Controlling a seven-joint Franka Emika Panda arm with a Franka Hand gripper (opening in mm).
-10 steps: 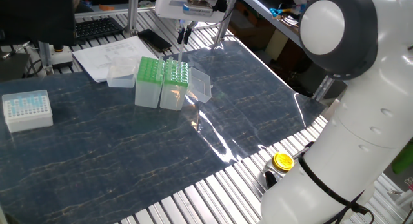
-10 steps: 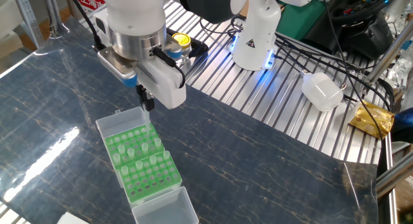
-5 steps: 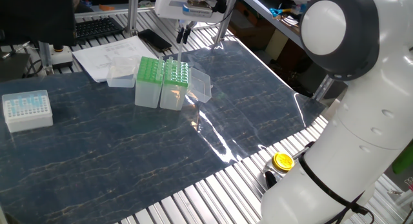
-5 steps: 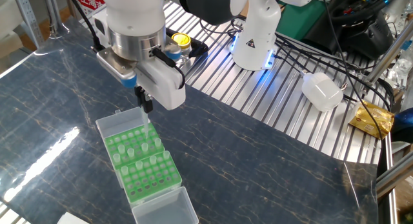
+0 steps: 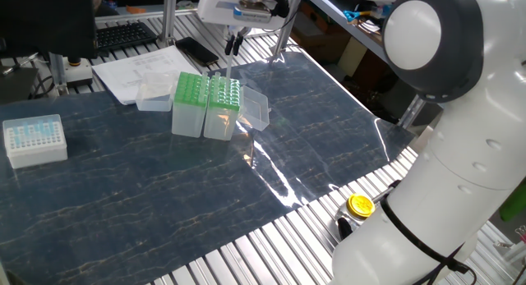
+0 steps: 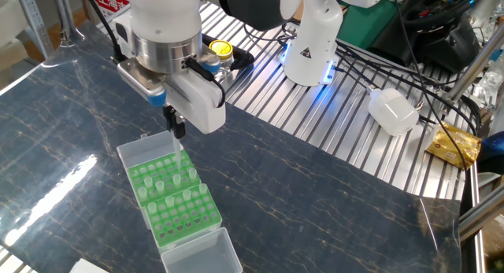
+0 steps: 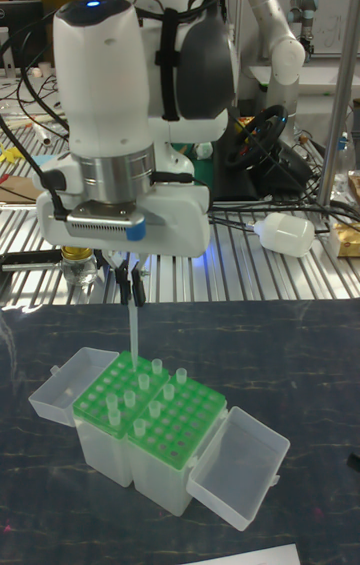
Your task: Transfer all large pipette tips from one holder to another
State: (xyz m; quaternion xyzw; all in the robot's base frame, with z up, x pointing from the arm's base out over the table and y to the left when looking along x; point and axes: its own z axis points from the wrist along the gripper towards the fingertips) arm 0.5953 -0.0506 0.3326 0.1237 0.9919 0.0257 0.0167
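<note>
Pipette tip [image 7: 132,329] pinched upright in closed claw [image 7: 129,287].

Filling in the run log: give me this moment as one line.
phase: transfer | gripper: shut on large pipette tip | position: above green racks | tip end at rack top | racks' lids open

Glossy marbled dark table mat [image 5: 164,195] (strong glare), translucent plastic rack lids [image 7: 235,470], ribbed metal tabletop [image 6: 331,139].

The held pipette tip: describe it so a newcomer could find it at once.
Find the two green racks side by side mid-table. Above their far end hangs the gripper. Pinched in it is one clear tip, hanging vertically above the rack, unlike the others seated in holes.
</note>
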